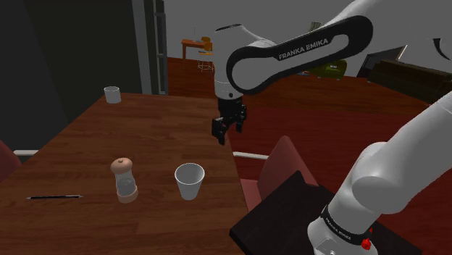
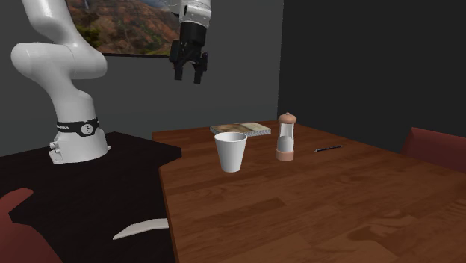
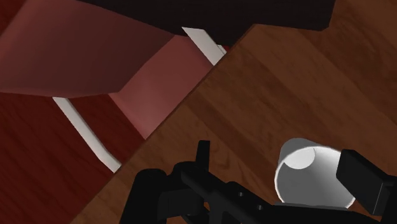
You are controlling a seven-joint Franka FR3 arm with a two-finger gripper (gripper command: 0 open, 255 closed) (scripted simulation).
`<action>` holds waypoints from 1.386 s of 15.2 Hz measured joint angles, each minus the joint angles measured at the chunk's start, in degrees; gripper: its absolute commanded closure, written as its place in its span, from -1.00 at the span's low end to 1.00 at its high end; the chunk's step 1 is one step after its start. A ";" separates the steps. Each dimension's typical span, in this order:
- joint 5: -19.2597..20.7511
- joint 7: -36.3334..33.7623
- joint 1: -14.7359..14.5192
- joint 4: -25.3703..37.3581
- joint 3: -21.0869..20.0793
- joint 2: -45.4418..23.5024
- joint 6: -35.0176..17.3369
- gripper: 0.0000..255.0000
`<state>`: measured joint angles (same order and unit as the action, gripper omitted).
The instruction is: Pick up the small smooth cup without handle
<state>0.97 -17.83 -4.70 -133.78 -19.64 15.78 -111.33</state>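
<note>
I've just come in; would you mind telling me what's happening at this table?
A white Franka arm holds its black pincer open in the air above the edge of the wooden table, gripping nothing. On the table, near that edge, a white handleless cup stands upright and untouched, with a grinder beside it. The cup has not yet been picked up.
</note>
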 measured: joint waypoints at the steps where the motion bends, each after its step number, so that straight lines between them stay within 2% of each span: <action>1: 0.69 -1.19 0.09 0.89 -0.64 -2.28 -1.08 -1.00; 6: 5.14 -8.86 -0.65 5.87 -3.88 -14.01 -5.72 -1.00; 11: 10.36 -16.55 -2.99 11.83 -5.35 -24.88 -7.83 -1.00; 18: 17.97 -25.23 -8.67 24.32 -3.84 -42.03 -8.61 -1.00; 21: 19.29 -26.36 -9.64 25.91 -3.11 -45.13 -9.63 -1.00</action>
<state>20.26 -44.19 -14.34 -107.87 -22.75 -29.35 -120.97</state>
